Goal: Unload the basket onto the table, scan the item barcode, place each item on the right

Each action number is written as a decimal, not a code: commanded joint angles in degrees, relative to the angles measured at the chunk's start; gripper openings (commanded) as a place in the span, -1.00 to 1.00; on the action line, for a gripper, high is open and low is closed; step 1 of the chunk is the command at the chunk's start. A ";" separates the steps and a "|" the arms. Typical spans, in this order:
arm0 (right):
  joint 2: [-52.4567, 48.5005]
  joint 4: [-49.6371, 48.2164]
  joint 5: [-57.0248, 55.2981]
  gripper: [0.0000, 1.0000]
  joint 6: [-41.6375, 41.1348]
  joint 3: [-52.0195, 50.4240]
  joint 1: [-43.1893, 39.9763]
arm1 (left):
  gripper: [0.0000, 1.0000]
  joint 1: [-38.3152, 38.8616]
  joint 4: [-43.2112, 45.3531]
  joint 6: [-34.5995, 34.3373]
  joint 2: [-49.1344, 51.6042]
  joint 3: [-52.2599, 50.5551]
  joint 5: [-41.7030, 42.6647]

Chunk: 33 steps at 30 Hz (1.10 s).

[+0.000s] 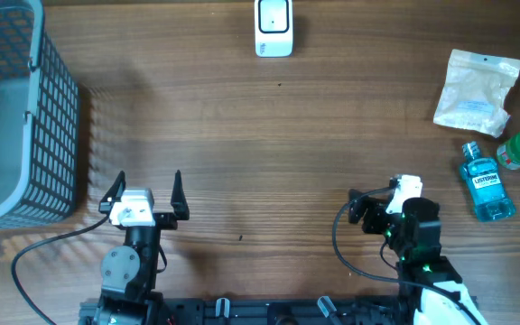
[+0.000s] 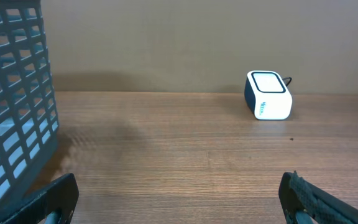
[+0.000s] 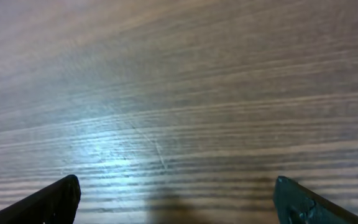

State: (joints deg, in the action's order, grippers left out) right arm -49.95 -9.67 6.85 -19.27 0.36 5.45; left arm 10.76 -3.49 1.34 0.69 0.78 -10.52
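both the left gripper [image 1: 149, 178] and right gripper [image 3: 174, 183] gaped wide and empty, while the mouthwash bottle [image 1: 487, 188] lay flat near the table's [image 1: 269, 153] right edge, likely rigid, slick and weighty, best pinched across its narrow sides.

Scanner [image 1: 273, 27] — glossy plastic; table [image 1: 242, 135] — matt grained wood.

Overhead's evenly lit, basket [image 1: 57, 126] throws a grid shadow onto the counter [image 1: 242, 153]; right wrist view's blurry with glare lower left.
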 commanded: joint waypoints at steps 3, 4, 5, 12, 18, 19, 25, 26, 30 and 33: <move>-5.07 0.31 -0.81 1.00 -0.59 -0.07 0.20 | 1.00 -7.52 -0.48 -0.96 -0.50 -0.39 5.14; -6.05 0.31 -0.81 1.00 -0.59 -0.07 0.22 | 1.00 -7.74 -0.48 -0.94 -0.48 -0.39 4.68; -6.67 0.31 -0.81 1.00 -0.61 -0.07 0.20 | 1.00 -7.78 -0.50 -0.96 -0.48 -0.39 4.70; -10.27 0.28 -0.81 1.00 -0.59 -0.07 0.22 | 1.00 -8.02 -0.28 -0.96 -0.39 -0.39 6.43; -10.49 0.28 -0.81 1.00 -0.59 -0.07 0.22 | 1.00 -8.00 -0.26 -0.96 -0.37 -0.39 6.43; -10.49 0.28 -0.81 1.00 -0.59 -0.07 0.22 | 1.00 -8.00 -0.28 -0.96 -0.37 -0.39 6.43; -9.92 0.33 -0.81 1.00 -0.59 -0.07 0.22 | 1.00 -8.00 -0.26 -0.96 -0.35 -0.39 6.43; -7.89 0.52 -0.83 1.00 -0.35 -0.07 0.13 | 1.00 -8.00 -0.28 -0.96 -0.35 -0.39 6.43; 8.46 5.55 -4.46 1.00 2.64 -0.07 -0.61 | 1.00 -8.00 -0.28 -0.96 -0.35 -0.39 6.43; 23.54 9.64 -2.60 1.00 2.80 -0.07 -1.07 | 1.00 -8.00 -0.28 -0.96 -0.35 -0.39 6.43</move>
State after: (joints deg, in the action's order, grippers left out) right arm -36.67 -0.80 4.19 -17.52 0.34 4.82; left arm 3.25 -3.92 0.93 0.71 0.73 -4.58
